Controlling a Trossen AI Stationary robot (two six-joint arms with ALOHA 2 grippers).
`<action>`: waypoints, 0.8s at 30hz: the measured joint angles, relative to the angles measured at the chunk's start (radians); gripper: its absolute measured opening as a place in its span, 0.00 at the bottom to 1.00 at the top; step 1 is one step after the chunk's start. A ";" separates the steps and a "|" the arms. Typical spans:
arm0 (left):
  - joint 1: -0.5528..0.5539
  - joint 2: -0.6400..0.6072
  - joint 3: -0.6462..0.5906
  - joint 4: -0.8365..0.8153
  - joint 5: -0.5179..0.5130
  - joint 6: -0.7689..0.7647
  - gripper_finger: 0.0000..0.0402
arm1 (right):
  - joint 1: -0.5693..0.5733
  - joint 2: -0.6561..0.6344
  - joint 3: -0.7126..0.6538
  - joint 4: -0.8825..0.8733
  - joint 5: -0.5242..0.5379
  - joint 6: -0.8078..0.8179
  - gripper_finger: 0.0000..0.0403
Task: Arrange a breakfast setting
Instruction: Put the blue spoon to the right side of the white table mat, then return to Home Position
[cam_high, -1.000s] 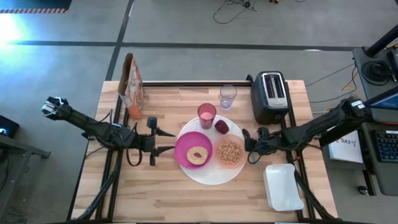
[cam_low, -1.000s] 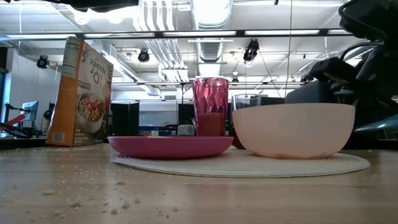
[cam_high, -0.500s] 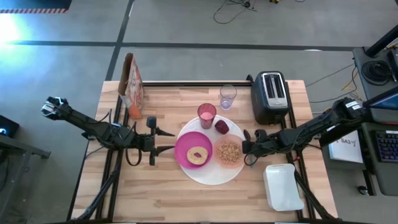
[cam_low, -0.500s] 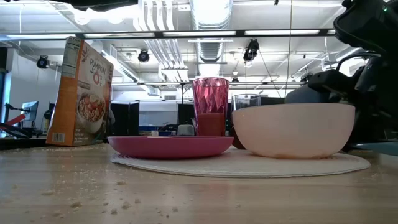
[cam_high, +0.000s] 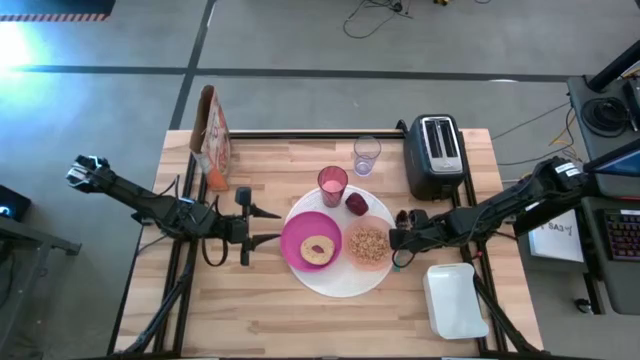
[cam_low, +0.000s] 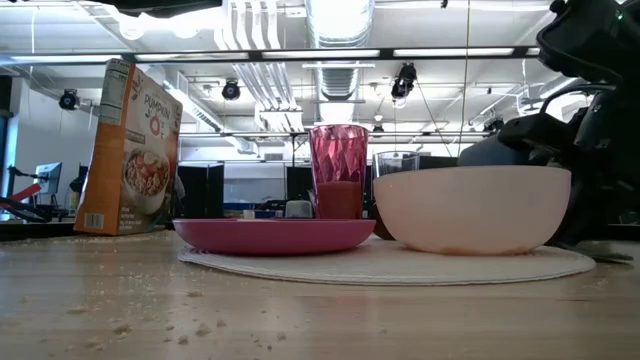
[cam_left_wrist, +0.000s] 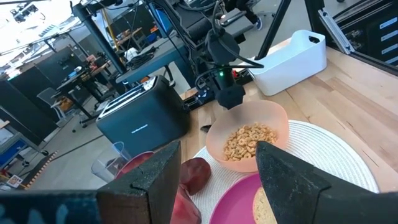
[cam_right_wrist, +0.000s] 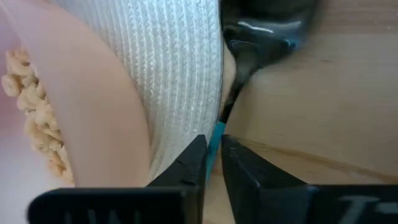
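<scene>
A large white placemat (cam_high: 335, 285) lies mid-table. On it sit a magenta plate (cam_high: 298, 232) with a bagel (cam_high: 319, 249) and a peach bowl (cam_high: 369, 245) of cereal. A pink cup (cam_high: 332, 184) and a dark red fruit (cam_high: 356, 204) stand at the white placemat's far rim. My right gripper (cam_high: 398, 238) is just right of the bowl, low over the table, shut on a dark spoon (cam_right_wrist: 264, 34). My left gripper (cam_high: 268, 226) is open and empty, left of the magenta plate; its own view (cam_left_wrist: 217, 180) looks over the setting. My right gripper pinches the spoon's thin handle (cam_right_wrist: 216, 138) between its two fingertips (cam_right_wrist: 194, 160), at the handle's teal end. The spoon runs on ahead of the fingers, its bowl beside the white placemat's rim (cam_right_wrist: 205, 74). Whether the spoon's bowl rests on the table I cannot tell.
A cereal box (cam_high: 213, 135) stands at the far left. A clear glass (cam_high: 366, 155) and a black toaster (cam_high: 437, 155) stand at the far right. A white tub (cam_high: 455, 300) lies at the near right. Crumbs lie on the wood near the front edge.
My right gripper has gone a little toward the table's left, closer to the bowl, and has sunk slightly. The placemat, plate, bowl, cup and fruit have stayed put.
</scene>
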 joint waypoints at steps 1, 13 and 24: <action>0.000 0.000 0.000 0.000 0.000 0.000 0.48 | 0.000 -0.001 0.000 0.000 0.000 -0.001 0.11; 0.000 0.000 0.000 0.000 -0.005 -0.015 0.48 | 0.000 -0.129 0.000 -0.046 -0.102 -0.038 0.25; 0.000 0.002 0.000 0.021 -0.032 -0.046 0.48 | -0.001 -0.330 0.000 -0.138 -0.039 -0.311 0.20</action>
